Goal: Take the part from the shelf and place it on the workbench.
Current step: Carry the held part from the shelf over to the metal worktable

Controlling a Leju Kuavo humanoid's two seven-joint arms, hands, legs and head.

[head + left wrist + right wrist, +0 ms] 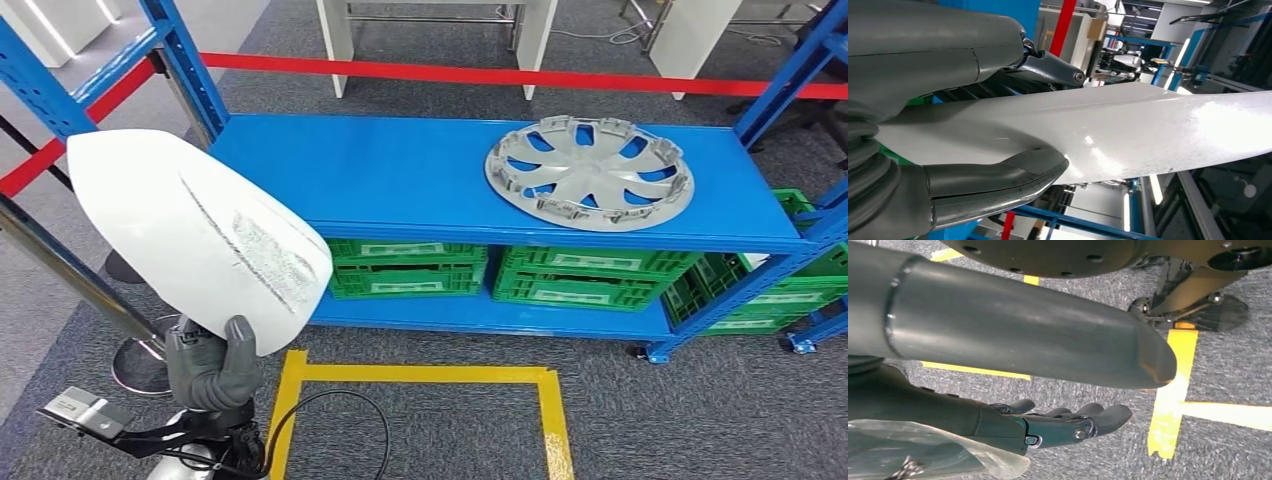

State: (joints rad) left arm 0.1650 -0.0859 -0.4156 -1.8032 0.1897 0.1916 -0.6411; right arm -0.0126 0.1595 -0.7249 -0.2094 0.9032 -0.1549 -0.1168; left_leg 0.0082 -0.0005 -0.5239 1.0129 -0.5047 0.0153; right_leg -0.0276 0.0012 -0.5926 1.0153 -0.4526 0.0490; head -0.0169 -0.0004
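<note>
- Gripping the white part (195, 232) by its lower edge, the left hand (212, 368) holds it up at the left of the head view, in front of the left end of the shelf (400, 175) and off its surface.
- The part is a broad, smooth white panel, rounded at the top left and tapering to the hand; grey scuff marks streak its face.
- Seen from the left wrist, the thick grey thumb (998, 182) presses one face of the part (1128, 130) and darker fingers (1048, 67) lie across the other, so the panel is clamped between them.
- A silver hubcap (588, 172) lies flat on the blue top deck of the shelf, toward its right end, well apart from the part.
- Green crates (405, 268) sit side by side on the lower deck, with more green crates at the far right.
- A yellow tape outline (420, 376) marks the grey carpet just in front of the shelf.
- A red barrier strip (500, 74) runs behind the shelf, with white table legs beyond it.
- The right hand (1048, 425) hangs over grey carpet beside yellow tape (1173, 395); it holds nothing, its dark fingers (1103, 417) extended and only lightly bent, apart from the thumb.
</note>
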